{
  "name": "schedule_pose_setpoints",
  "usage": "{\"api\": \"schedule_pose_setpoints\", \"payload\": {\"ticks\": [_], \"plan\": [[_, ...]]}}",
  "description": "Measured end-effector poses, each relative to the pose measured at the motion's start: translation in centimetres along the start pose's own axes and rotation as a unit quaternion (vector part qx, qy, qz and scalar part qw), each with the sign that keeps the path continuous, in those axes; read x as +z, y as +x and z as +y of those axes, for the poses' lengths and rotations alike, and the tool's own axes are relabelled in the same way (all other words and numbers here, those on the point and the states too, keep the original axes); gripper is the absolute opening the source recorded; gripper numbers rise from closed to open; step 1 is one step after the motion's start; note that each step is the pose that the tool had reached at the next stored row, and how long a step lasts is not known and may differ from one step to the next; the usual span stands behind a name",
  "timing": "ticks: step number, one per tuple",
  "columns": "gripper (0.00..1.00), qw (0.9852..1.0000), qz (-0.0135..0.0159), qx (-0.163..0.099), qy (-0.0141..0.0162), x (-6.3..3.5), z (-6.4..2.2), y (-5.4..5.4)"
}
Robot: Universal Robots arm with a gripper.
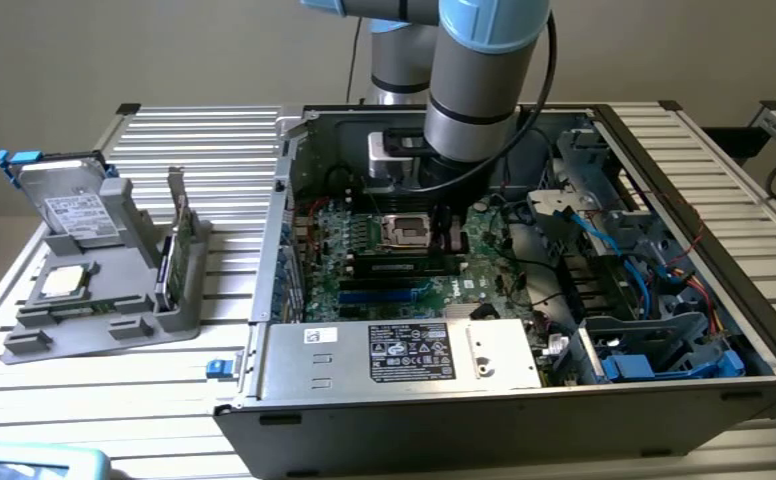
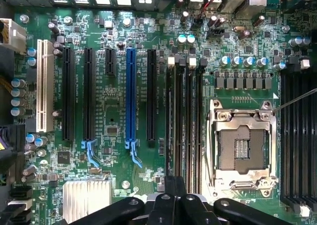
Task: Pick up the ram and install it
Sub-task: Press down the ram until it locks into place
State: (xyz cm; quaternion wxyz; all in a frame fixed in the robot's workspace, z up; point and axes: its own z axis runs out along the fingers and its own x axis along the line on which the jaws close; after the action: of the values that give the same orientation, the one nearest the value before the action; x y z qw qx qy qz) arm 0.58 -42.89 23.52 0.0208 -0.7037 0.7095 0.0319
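Listing the station as I see it from my desk. Claw (image 2: 174,184): fingers pressed together with nothing between them, hanging over the memory slots (image 2: 185,126) beside the empty processor socket (image 2: 242,148). Ram (image 1: 172,250): a dark stick with a pale label in a memory slot beside the processor socket, inside the computer case (image 1: 495,420); that is as best I can make out, since it shows nearly edge-on. Progress: I judge the pickup done and the ram standing in its slot, with at most pressing it home left. Clearances: the case is open on top. Its side wall (image 1: 281,200) stands between the holder and the motherboard (image 2: 113,106). Blue cables (image 1: 599,232) crowd the exterior view's right. The arm (image 1: 488,80) reaches down from the far side.
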Motion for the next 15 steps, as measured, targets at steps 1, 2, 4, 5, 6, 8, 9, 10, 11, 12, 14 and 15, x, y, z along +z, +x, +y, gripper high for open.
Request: {"api": "schedule_pose_setpoints", "payload": {"ticks": [1, 2, 4, 5, 6, 8, 9, 10, 11, 12, 14, 15], "plan": [[0.11, 1.0, 0.0, -0.002, -0.0001, 0.1, -0.01, 0.01], [0.11, 1.0, -0.0002, -0.004, -0.0003, 0.25, -0.02, 0.02], [0.11, 1.0, -0.0004, -0.007, -0.0005, 0.54, -0.02, 0.04], [0.11, 1.0, -0.0003, -0.009, -0.0006, 0.67, -0.02, 0.05], [0.11, 0.9999, -0.0001, -0.01, -0.0008, 0.73, -0.03, 0.05], [0.11, 0.9999, 0.0, -0.013, -0.0011, 0.74, -0.02, 0.05], [0.11, 0.9999, -0.0001, -0.014, -0.0011, 0.75, -0.02, 0.04], [0.11, 0.9999, -0.0003, -0.016, -0.0012, 0.76, -0.03, 0.04], [0.11, 0.9998, -0.0002, -0.018, -0.0013, 0.76, -0.03, 0.04], [0.11, 0.9998, -0.0002, -0.02, -0.0015, 0.76, -0.03, 0.04], [0.11, 0.9997, -0.0001, -0.023, -0.0018, 0.85, -0.04, 0.04], [0.11, 0.9997, -0.0002, -0.024, -0.0018, 0.92, -0.05, 0.05]]}}
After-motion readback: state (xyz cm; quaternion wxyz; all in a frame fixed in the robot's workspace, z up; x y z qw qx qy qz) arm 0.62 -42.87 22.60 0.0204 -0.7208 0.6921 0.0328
